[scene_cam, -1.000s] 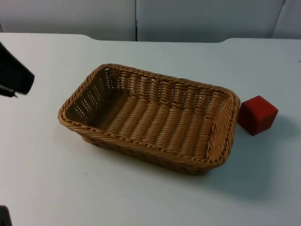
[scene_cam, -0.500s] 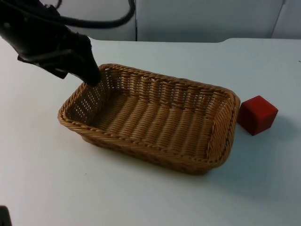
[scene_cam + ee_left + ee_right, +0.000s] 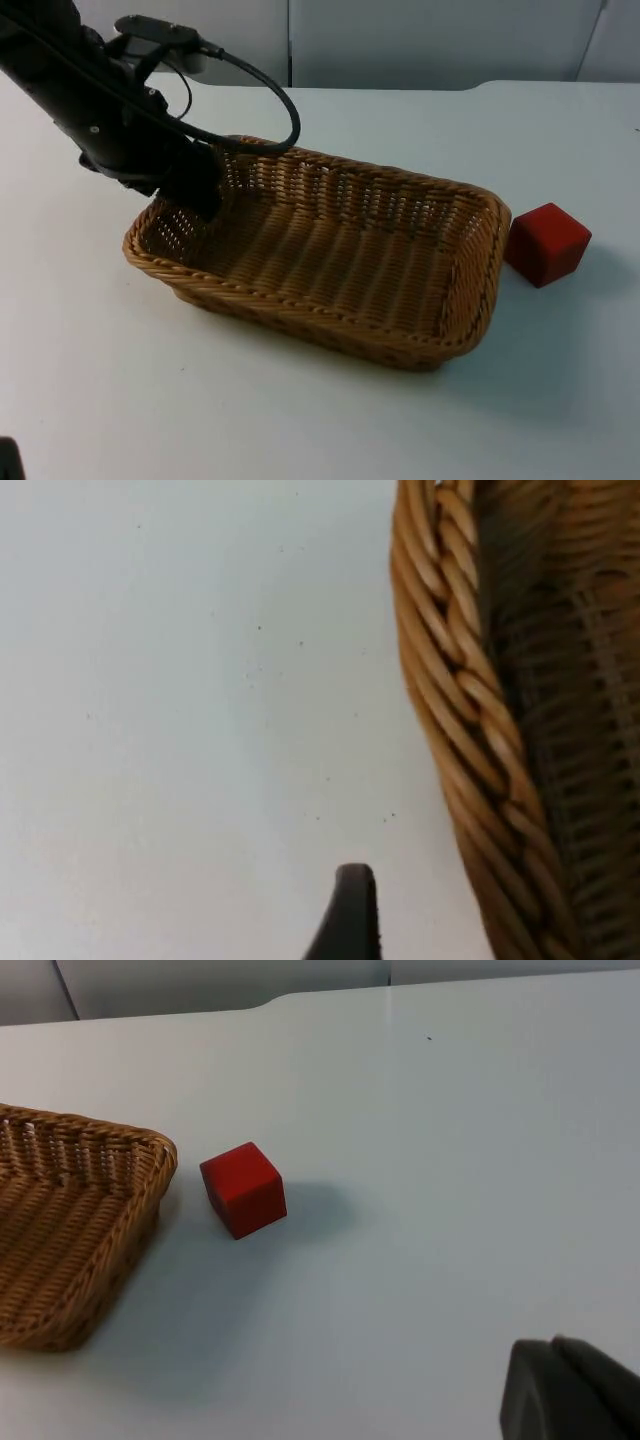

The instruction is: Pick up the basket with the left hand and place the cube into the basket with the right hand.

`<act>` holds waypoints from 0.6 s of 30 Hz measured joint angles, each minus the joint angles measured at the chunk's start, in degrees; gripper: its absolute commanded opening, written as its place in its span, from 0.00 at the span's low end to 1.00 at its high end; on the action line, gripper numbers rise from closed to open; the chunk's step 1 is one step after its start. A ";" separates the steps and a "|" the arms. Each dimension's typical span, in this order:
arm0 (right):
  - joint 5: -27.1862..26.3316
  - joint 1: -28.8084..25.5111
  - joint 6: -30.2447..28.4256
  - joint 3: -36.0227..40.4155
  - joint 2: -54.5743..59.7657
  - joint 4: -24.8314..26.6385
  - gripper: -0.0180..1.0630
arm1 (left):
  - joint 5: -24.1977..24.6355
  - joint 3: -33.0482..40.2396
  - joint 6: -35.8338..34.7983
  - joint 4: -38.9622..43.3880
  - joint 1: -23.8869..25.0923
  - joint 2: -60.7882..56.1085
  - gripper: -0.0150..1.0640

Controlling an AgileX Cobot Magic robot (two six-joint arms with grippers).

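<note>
Since the earlier frames our left arm has swung in from the counter's edge and come down onto the far left corner of the basket (image 3: 320, 255). The left hand (image 3: 200, 195) now sits over that corner's rim; the left wrist view puts the braided rim just beside one black fingertip (image 3: 350, 910), which is on the outside of the wall. This hand is partly open, not clenched.

Step in hand, we judge: reaching for the basket, lift not yet begun, as it rests flat on the counter (image 3: 100, 380). Next the fingers must straddle the rim and clench.

The cube (image 3: 546, 243) sits on the counter just beside the basket's right end. Our right arm waits; its hand is shut and empty.
</note>
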 measured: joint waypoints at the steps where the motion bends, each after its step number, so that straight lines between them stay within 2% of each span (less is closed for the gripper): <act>1: 0.00 0.00 0.00 0.00 0.00 0.00 0.01 | -0.28 -0.02 0.00 0.57 0.00 0.71 0.62; 3: 0.00 0.00 0.00 0.00 0.00 0.00 0.01 | -0.52 -0.02 0.00 1.24 0.00 1.42 0.41; 4: 0.00 0.00 0.00 0.00 0.00 0.00 0.01 | -0.66 -0.02 -0.71 2.10 0.00 1.95 0.41; 5: 0.00 0.00 0.00 0.00 0.00 0.00 0.01 | -0.80 -0.02 -2.01 3.06 0.00 2.42 0.16; 6: 0.00 0.00 0.00 0.00 0.00 0.00 0.01 | -0.80 -0.13 -3.45 3.61 0.00 2.70 0.01; 13: 0.00 0.00 0.00 0.00 0.00 0.00 0.01 | -0.45 -0.50 -10.12 4.60 -0.04 2.56 0.01; 18: 0.00 0.00 0.00 0.00 0.00 0.00 0.01 | 3.18 -0.50 -12.35 5.35 1.34 0.00 0.01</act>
